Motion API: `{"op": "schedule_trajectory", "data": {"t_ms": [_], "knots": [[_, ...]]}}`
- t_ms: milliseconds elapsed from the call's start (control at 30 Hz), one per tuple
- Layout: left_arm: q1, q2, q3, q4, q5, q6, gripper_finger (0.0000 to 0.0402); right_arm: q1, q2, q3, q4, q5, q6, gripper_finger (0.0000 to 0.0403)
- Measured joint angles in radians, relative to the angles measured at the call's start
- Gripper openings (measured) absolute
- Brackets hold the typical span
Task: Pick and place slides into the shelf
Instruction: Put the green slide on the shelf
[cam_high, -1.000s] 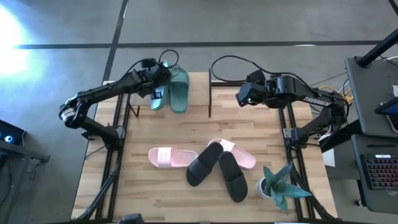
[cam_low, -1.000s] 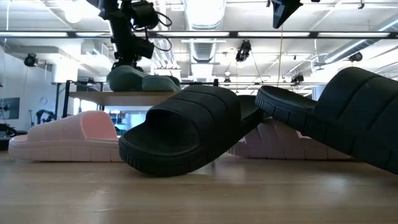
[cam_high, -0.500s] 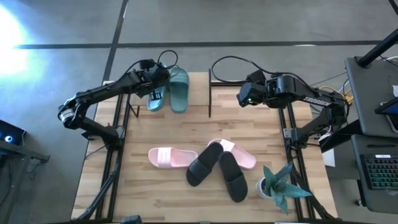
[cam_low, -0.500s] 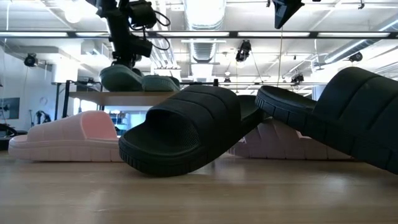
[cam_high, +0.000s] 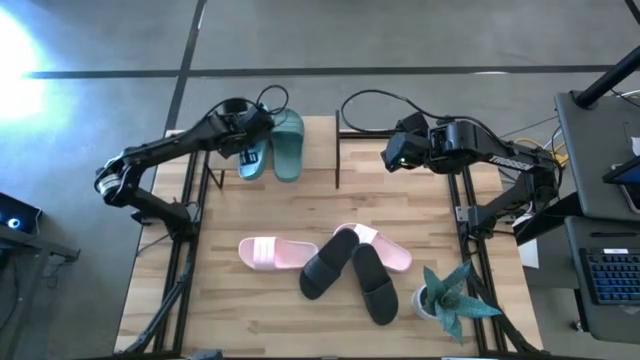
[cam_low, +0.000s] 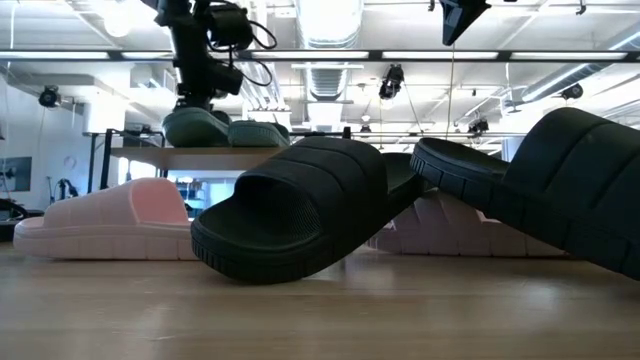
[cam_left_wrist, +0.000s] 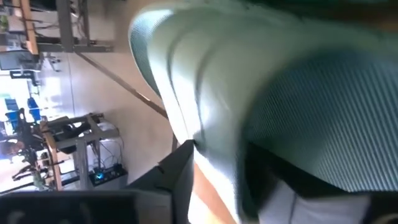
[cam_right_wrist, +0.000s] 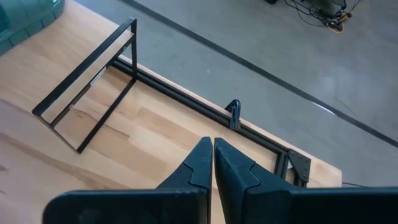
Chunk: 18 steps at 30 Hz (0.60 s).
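You've got six slides in view: two green, two pale pink, two black. Both green ones sit side by side on top of the shelf (cam_high: 320, 150) at the far edge of the surface (cam_high: 250, 300): the right green slide (cam_high: 289, 145) lies flat, the left green slide (cam_high: 250, 158) is under the left end effector (cam_high: 246, 150). That end effector is letting go of the left green slide, whose ribbed strap fills the left wrist view (cam_left_wrist: 298, 124). Nothing else is on the shelf. One pink slide (cam_high: 275, 252) lies alone on the surface, the other pink slide (cam_high: 395, 250) is partly under the two black slides (cam_high: 330, 265) (cam_high: 373, 283), which overlap mid-surface. One potted plant (cam_high: 450, 295) stands at the near right corner. Right end effector (cam_right_wrist: 213, 163) hangs above the surface to the right of the shelf, fingers pressed together, holding nothing
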Motion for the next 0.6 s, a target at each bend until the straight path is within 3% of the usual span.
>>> {"op": "schedule_trajectory", "data": {"t_ms": [133,367,533,600], "knots": [[-0.001,-0.022,0.026,-0.09,-0.021,-0.001,0.0155,0.0,0.0,0.0,0.0,-0.003,0.0,0.0009],[0.0,-0.11,0.064,-0.088,-0.015,-0.068,0.0159,-0.004,0.0,0.0,-0.001,-0.003,0.0,0.0009],[0.03,-0.167,0.164,-0.051,0.217,-0.278,0.0159,-0.004,0.0,0.0,0.0,-0.003,0.0,0.0009],[0.055,-0.179,0.186,-0.029,0.236,-0.329,0.0159,-0.004,0.0,0.0,0.0,-0.003,0.0,0.0009]]}}
